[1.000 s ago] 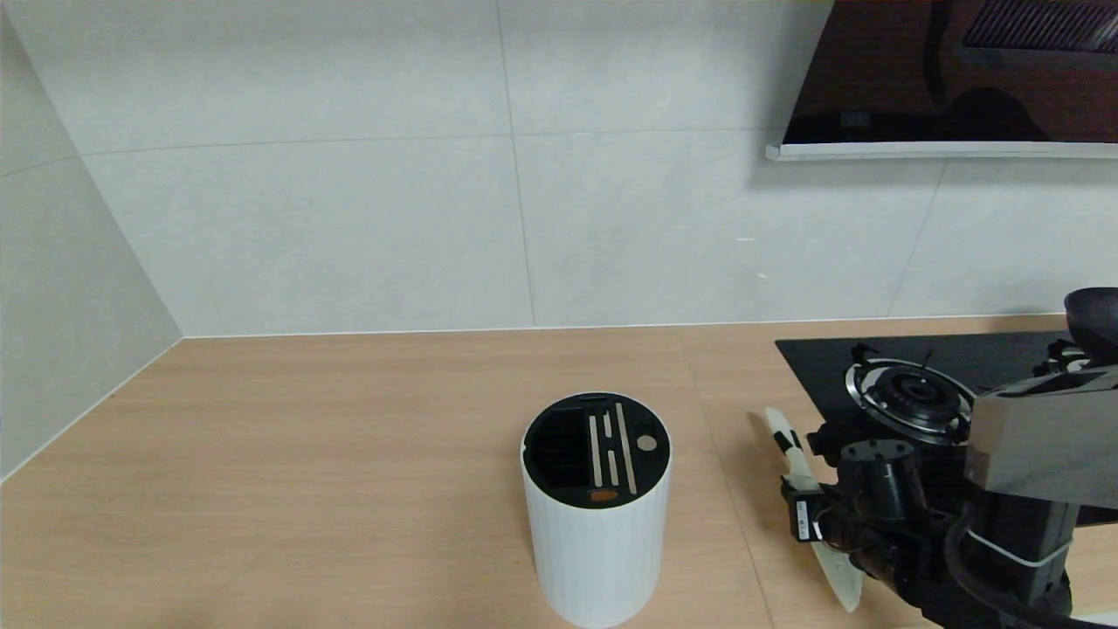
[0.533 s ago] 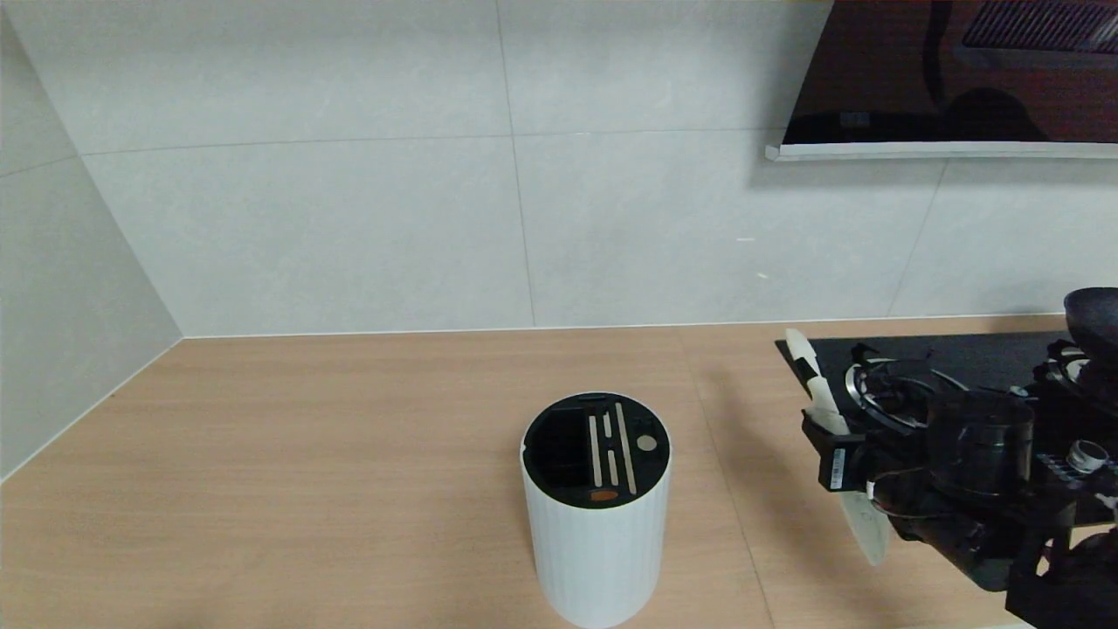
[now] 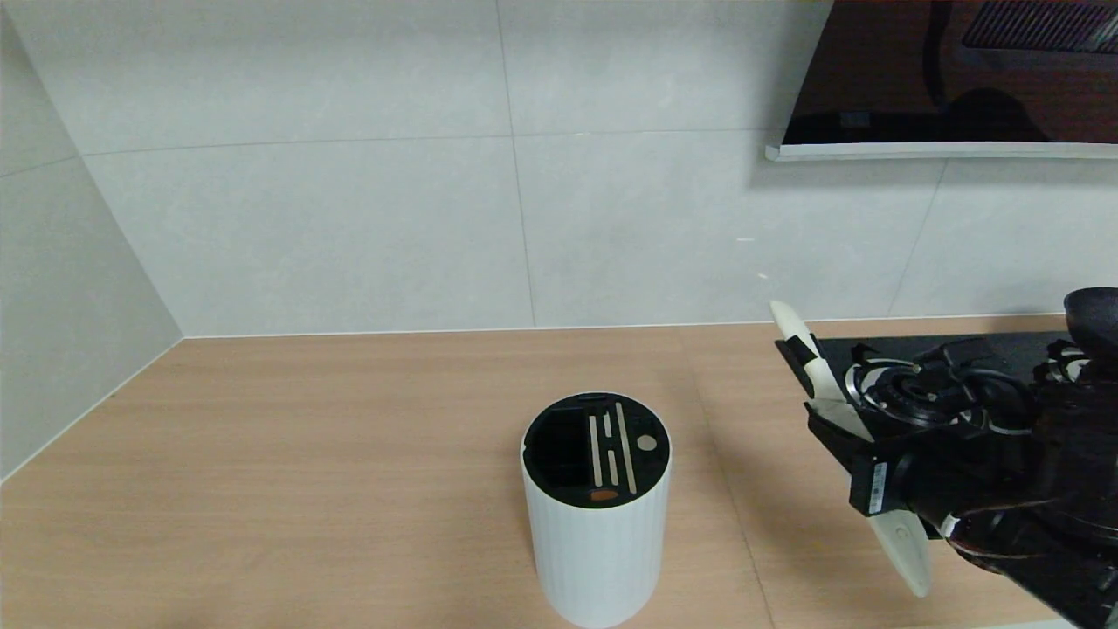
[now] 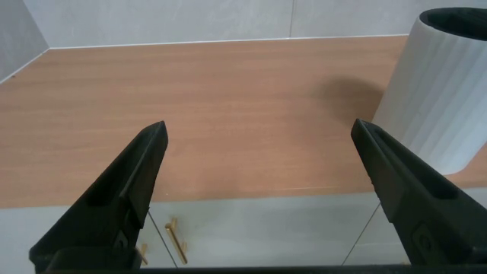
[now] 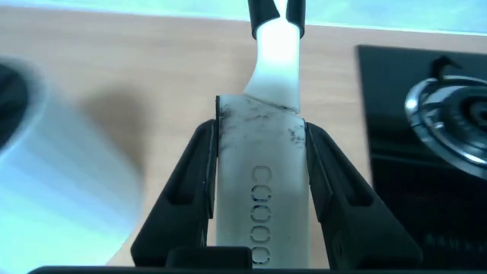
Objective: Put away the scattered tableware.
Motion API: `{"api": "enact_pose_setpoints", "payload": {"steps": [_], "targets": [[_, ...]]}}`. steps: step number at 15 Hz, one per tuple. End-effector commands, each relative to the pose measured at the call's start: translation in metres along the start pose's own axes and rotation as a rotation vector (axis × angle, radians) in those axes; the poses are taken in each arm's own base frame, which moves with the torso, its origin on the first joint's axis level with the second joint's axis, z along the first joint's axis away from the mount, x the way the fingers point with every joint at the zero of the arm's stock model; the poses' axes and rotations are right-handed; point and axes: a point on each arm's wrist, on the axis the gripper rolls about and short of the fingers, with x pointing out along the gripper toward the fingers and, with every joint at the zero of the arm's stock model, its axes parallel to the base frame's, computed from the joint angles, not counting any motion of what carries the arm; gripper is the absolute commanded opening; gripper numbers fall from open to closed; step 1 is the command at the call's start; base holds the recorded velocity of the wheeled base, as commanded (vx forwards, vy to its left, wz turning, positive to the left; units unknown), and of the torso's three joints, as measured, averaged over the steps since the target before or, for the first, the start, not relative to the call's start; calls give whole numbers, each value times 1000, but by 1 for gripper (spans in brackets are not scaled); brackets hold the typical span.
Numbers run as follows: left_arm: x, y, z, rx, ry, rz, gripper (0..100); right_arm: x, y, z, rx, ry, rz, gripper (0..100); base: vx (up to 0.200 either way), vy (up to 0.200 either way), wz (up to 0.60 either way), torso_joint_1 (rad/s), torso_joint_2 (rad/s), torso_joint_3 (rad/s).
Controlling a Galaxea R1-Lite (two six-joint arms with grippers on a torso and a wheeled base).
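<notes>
Right gripper (image 3: 845, 425) is clamped on 1 white knife (image 3: 904, 542) above the worktop (image 3: 349, 454), not yet slotted into the holder (image 3: 596, 550) to its left.

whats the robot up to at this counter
The right tool is shut on a white knife and holds it tilted above the counter, by the stove. The white slotted holder stands apart on the robot's left of it, and its slots look empty. The left tool hangs open and low at the counter's front edge, holding nothing.

Matte black wedge-fingered left claw (image 4: 259, 128)
</notes>
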Motion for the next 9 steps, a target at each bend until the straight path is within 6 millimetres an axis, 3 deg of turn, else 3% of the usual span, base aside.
{"api": "enact_pose_setpoints", "payload": {"steps": [1, 5, 9], "targets": [[0, 0, 0, 0, -1, 0, 100, -29, 5, 27, 25, -86, 64, 0, 0, 0, 0, 0, 0, 0], [-1, 0, 12, -4, -119, 15, 100, -35, 11, 24, 36, -38, 120, 0, 0, 0, 0, 0, 0, 0], [-1, 0, 12, 0, -99, -20, 100, -34, 12, 22, 27, -15, 132, 0, 0, 0, 0, 0, 0, 0]]}}
